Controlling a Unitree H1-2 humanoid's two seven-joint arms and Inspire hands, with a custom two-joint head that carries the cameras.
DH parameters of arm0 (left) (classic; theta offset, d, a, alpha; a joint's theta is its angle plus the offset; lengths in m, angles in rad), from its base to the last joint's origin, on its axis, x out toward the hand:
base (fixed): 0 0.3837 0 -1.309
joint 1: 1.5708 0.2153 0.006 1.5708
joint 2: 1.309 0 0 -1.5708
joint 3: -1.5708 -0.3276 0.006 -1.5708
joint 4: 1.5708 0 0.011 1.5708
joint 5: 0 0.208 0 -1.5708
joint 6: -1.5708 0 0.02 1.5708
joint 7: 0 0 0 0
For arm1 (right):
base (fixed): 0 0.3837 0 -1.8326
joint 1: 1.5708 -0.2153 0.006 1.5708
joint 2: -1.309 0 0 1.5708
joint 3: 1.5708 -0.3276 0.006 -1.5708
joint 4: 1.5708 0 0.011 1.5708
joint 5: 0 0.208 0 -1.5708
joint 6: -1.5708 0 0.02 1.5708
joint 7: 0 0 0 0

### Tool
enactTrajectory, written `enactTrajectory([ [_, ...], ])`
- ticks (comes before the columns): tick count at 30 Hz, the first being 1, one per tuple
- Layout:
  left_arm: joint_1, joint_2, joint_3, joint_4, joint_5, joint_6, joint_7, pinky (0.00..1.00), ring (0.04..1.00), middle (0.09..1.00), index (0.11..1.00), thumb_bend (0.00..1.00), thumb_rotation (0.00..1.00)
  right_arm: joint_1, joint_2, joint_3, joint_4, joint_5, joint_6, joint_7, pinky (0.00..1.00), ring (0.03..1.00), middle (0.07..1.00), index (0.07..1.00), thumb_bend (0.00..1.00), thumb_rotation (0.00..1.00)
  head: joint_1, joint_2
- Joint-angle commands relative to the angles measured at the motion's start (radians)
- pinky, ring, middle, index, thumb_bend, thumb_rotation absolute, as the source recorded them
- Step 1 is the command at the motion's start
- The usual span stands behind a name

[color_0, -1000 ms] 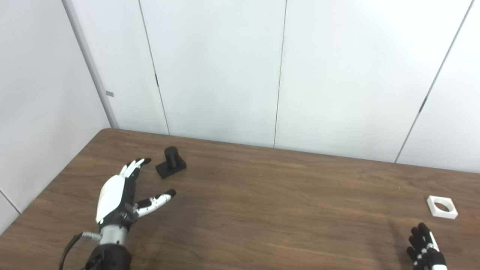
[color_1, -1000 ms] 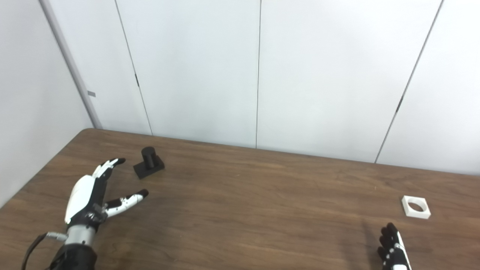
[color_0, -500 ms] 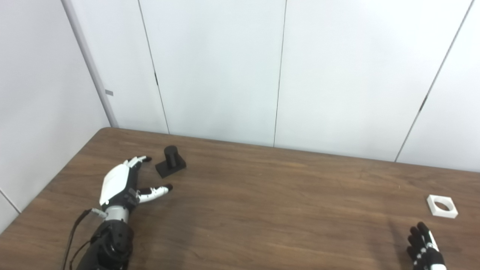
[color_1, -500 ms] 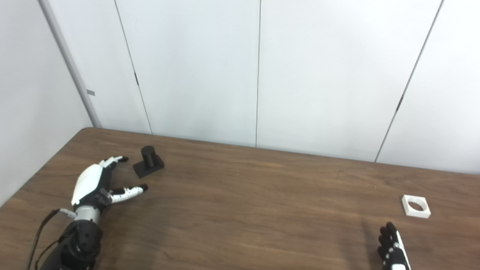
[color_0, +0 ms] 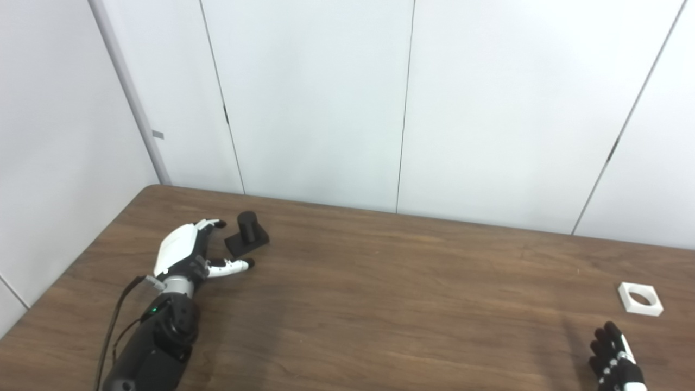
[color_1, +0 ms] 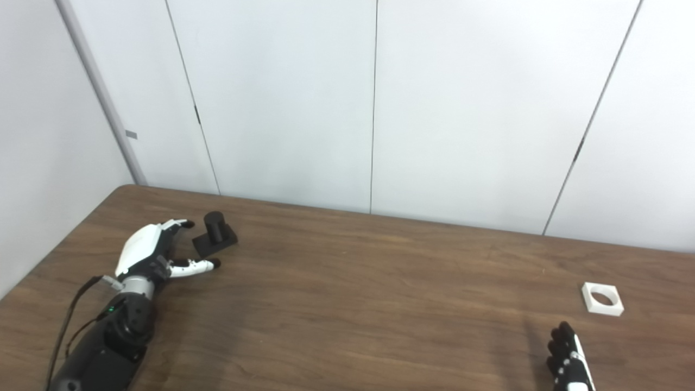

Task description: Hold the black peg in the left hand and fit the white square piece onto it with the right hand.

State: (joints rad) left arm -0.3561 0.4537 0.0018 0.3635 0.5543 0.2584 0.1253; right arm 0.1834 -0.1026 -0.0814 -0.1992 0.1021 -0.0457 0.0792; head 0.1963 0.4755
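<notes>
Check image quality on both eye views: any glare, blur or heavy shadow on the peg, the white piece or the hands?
Left eye view: even soft light, no glare; black peg dark with little surface detail; left hand sharp. Right eye view: white square piece crisp, its hole clear; right hand cropped at the bottom edge, with a faint shadow on the table.

Brown wood-grain bench against pale panelled walls.

The bench (color_0: 380, 293) fills the lower half of both views, its dark brown grain running left to right; its far rounded corner sits at about 10 o'clock. Behind it, from 10 through 2 o'clock, stands a white wall (color_0: 315, 103) of flat panels split by thin dark vertical seams (color_0: 403, 108). At 9 o'clock a pale grey corner post (color_0: 130, 98) slants upward, carrying a small grey tab (color_0: 158, 134).
</notes>
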Motion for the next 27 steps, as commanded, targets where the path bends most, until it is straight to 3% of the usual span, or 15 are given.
enactTrajectory([
  [1, -0.062, 0.04, 0.001, -0.006, 0.006, -0.005, 0.013, 1.0, 0.978, 0.939, 0.851, 0.92, 0.36, 0.049, 0.01, 0.006, 0.034, 0.003, -0.023, 0.001, 1.0, 0.998, 0.992, 0.984, 0.51, 1.0, 0.0, 0.001],
  [14, -0.147, 0.04, -0.01, 0.064, -0.043, 0.049, -0.039, 1.0, 0.994, 0.949, 0.845, 0.9, 0.37, 0.055, 0.016, 0.009, 0.023, 0.002, -0.02, -0.002, 1.0, 0.996, 0.99, 0.986, 0.5, 1.0, -0.004, 0.008],
  [27, -0.184, 0.045, -0.03, 0.137, -0.055, 0.041, -0.038, 1.0, 0.985, 0.936, 0.797, 0.89, 0.36, 0.061, 0.016, 0.013, 0.011, -0.008, -0.022, -0.003, 1.0, 0.998, 0.995, 0.996, 0.48, 1.0, -0.005, 0.02],
])
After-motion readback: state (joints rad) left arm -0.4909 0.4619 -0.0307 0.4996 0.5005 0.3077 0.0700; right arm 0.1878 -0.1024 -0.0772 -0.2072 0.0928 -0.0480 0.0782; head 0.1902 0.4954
